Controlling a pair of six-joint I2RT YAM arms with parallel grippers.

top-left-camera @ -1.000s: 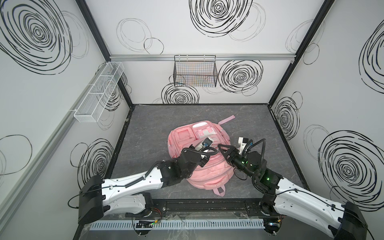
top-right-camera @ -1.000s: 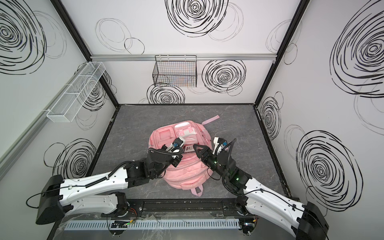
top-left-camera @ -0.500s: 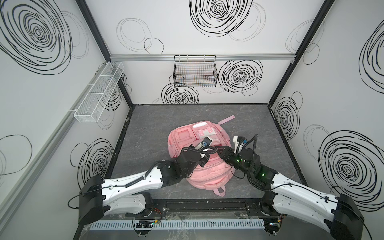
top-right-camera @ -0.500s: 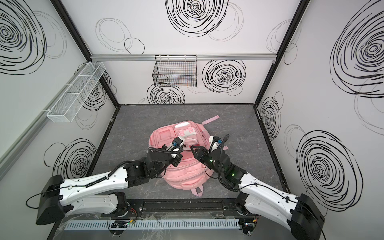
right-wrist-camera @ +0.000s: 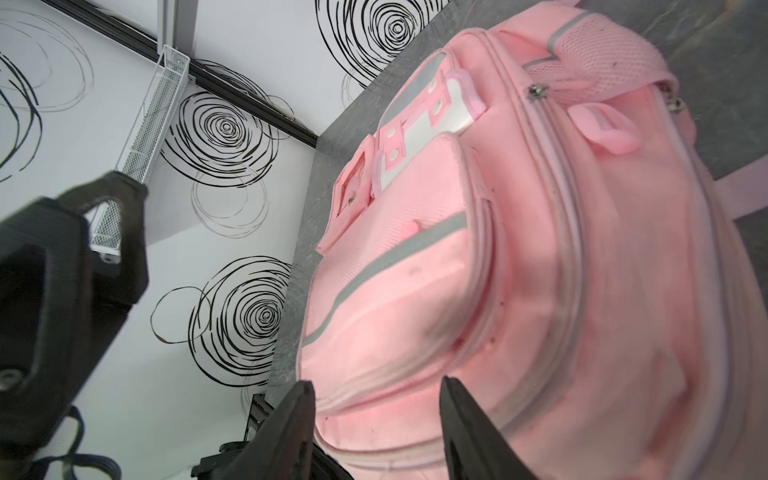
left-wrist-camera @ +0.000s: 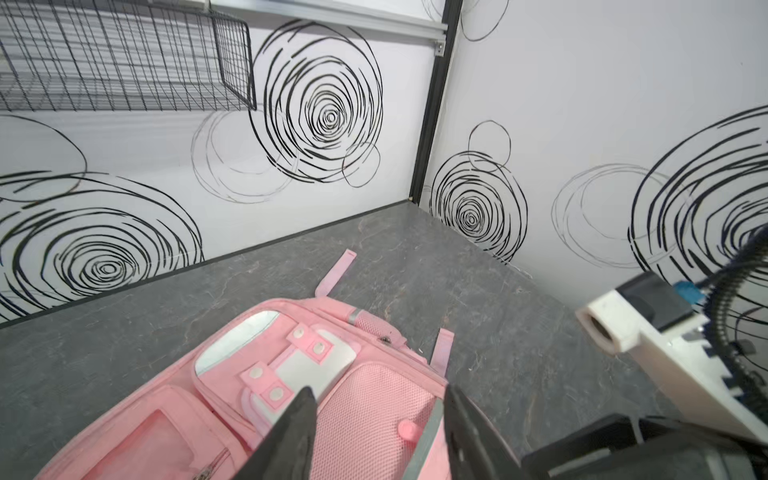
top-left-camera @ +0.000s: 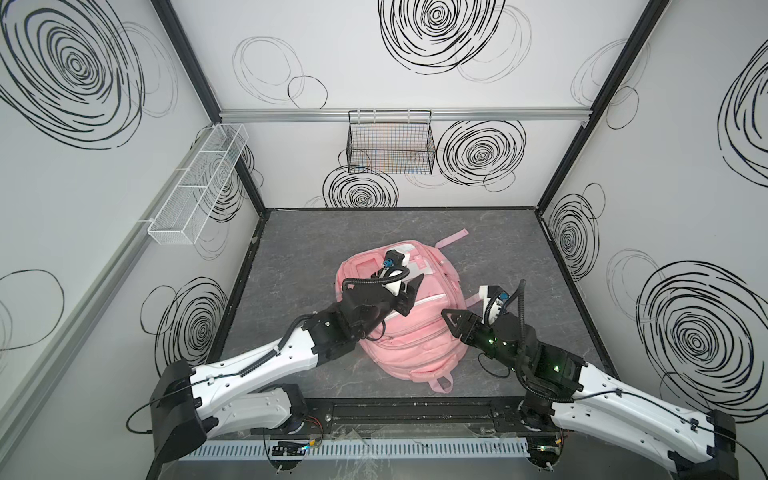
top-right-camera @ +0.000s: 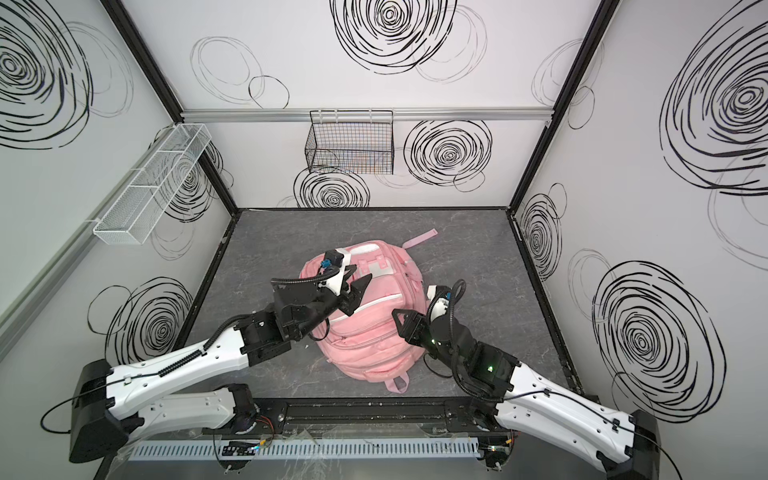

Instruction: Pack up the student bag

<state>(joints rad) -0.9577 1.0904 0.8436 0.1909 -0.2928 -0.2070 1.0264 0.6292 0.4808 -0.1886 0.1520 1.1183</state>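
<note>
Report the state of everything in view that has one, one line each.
student bag: lying on the table, front up, visible zips shut.
left gripper: open, empty, above the bag.
right gripper: open, empty, by the bag's side.
black wire basket: hung on the back wall, nothing seen inside.
white mesh tray: hung on the left wall, nothing seen inside.

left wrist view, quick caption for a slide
Open left gripper poised over the pink student bag lying on the grey tabletop

You have a black wire basket (top-left-camera: 390, 143) on the back wall, a white mesh tray (top-left-camera: 197, 187) on the left wall, and the grey counter (top-left-camera: 311, 237) below.
</note>
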